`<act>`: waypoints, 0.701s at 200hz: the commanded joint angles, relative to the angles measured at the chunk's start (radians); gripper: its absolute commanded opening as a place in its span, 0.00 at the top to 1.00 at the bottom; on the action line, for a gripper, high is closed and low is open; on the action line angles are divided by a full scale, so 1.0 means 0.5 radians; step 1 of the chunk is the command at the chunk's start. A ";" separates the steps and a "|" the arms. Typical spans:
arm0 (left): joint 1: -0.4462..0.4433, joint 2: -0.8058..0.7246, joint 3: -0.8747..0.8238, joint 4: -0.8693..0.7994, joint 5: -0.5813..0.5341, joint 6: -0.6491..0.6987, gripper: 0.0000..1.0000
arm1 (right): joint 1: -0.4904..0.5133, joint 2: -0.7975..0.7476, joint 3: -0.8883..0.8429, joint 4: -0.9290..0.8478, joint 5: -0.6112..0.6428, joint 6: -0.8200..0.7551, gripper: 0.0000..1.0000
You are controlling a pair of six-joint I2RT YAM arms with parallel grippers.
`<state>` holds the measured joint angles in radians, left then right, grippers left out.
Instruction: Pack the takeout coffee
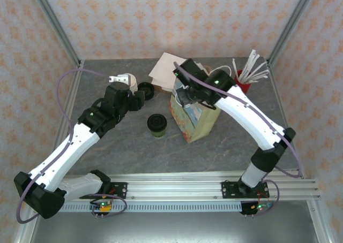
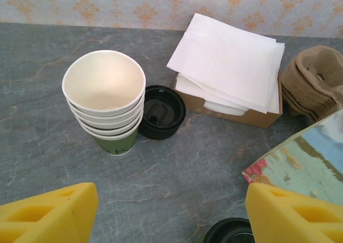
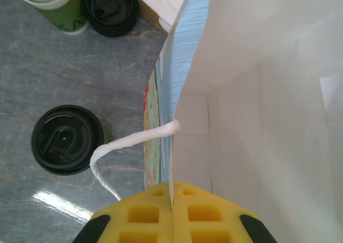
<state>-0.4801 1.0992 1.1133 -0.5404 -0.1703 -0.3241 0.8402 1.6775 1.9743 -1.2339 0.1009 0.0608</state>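
Observation:
The takeout coffee (image 1: 157, 125), a small green cup with a black lid, stands on the table just left of the paper bag (image 1: 194, 121). From the right wrist I look down on the coffee's lid (image 3: 67, 139); its edge (image 2: 230, 233) also peeks in at the bottom of the left wrist view. My right gripper (image 3: 172, 211) is shut on the bag's left rim (image 3: 174, 66), and the white inside of the bag (image 3: 257, 93) lies open to the right. My left gripper (image 2: 171, 216) stands open above bare table behind the coffee, nothing between its yellow fingers (image 2: 45, 213).
A stack of lidless cups (image 2: 104, 98), loose black lids (image 2: 162, 113), a box of white napkins (image 2: 228, 66) and brown sleeves (image 2: 316, 82) sit at the back. A red cup of stirrers (image 1: 246, 78) stands back right. The bag's twisted handle (image 3: 134, 141) hangs outward.

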 commanded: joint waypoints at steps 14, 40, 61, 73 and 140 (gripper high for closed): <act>0.034 -0.056 -0.057 -0.069 -0.095 -0.009 0.26 | 0.114 0.128 0.034 -0.014 0.274 0.129 0.99; 0.042 -0.074 -0.072 -0.080 -0.118 -0.011 0.25 | 0.154 0.205 0.049 -0.003 0.179 0.175 0.83; 0.042 -0.094 -0.079 -0.085 -0.114 -0.011 0.25 | 0.154 0.181 0.047 0.024 0.102 0.181 0.69; 0.041 -0.103 -0.076 -0.090 -0.100 -0.009 0.25 | 0.154 0.158 0.069 0.022 0.075 0.181 0.64; 0.040 -0.121 -0.005 -0.090 0.176 -0.040 0.26 | 0.153 -0.088 0.143 0.006 -0.061 0.203 0.35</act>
<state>-0.4683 1.0534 1.0836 -0.5655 -0.1493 -0.3248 0.9176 1.7229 1.9987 -1.2259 0.0959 0.1528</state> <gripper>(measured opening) 0.743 0.617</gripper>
